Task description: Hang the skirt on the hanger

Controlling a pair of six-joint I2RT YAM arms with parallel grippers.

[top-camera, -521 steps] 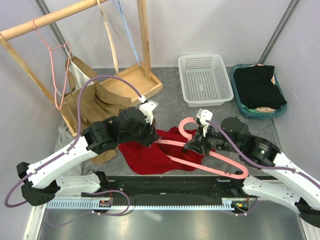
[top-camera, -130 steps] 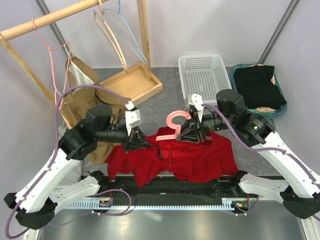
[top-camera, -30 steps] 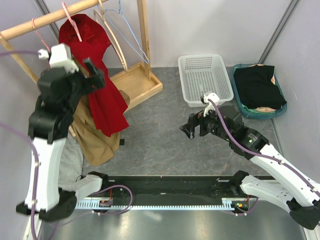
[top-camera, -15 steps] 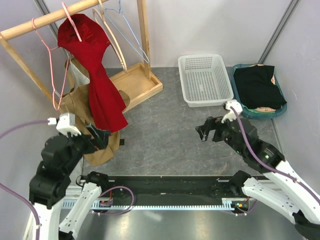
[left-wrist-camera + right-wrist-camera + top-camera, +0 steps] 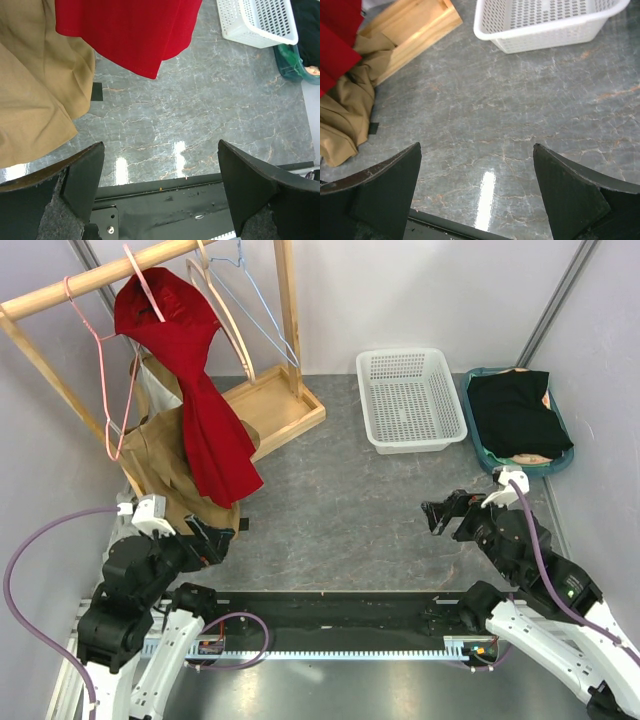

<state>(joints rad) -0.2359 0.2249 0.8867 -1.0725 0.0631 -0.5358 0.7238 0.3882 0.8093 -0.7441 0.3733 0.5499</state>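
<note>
The red skirt (image 5: 200, 400) hangs on a pink hanger (image 5: 143, 285) hooked over the wooden rail (image 5: 60, 292) at the back left. Its hem reaches down to the tan cloth. My left gripper (image 5: 207, 540) is at the near left, in front of the skirt and apart from it, open and empty. In the left wrist view the skirt's hem (image 5: 130, 30) fills the top, far beyond the open gripper (image 5: 160, 185). My right gripper (image 5: 446, 516) is at the near right, open over bare table. The right wrist view shows that gripper (image 5: 477, 192) empty, with a corner of the skirt (image 5: 335, 40) at far left.
A tan garment (image 5: 175, 475) is heaped by the rack's wooden base (image 5: 265, 405). Bare hangers (image 5: 230, 310) and a pink wire one (image 5: 105, 370) hang on the rail. A white basket (image 5: 410, 400) and a teal bin with black cloth (image 5: 520, 415) stand at the back right.
Both arms have drawn back toward the near edge, the left one staying well above the table. The skirt stays hanging on the rail.
</note>
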